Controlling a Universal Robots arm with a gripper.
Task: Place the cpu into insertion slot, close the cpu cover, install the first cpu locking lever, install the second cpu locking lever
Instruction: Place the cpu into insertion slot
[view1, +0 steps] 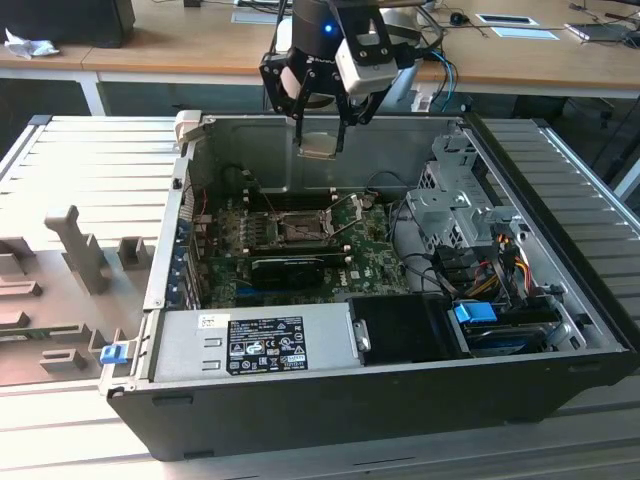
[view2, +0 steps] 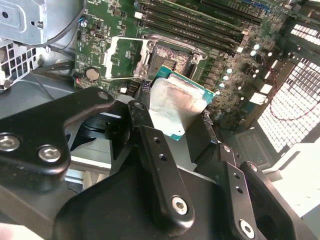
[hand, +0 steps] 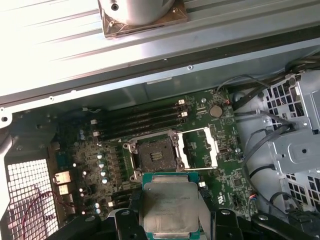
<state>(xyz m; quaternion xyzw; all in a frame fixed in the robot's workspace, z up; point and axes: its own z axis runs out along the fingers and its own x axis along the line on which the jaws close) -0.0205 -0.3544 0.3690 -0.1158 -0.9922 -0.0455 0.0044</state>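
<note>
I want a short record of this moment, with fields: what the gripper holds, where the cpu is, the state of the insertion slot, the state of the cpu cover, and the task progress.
gripper: gripper shut on the cpu, above the open computer case
cpu: cpu in the air between the fingers, over the motherboard, apart from the socket
insertion slot: insertion slot empty, dark centre uncovered
cpu cover: cpu cover open, off to the side of the slot
progress: cpu not yet placed; cover not yet closed
</note>
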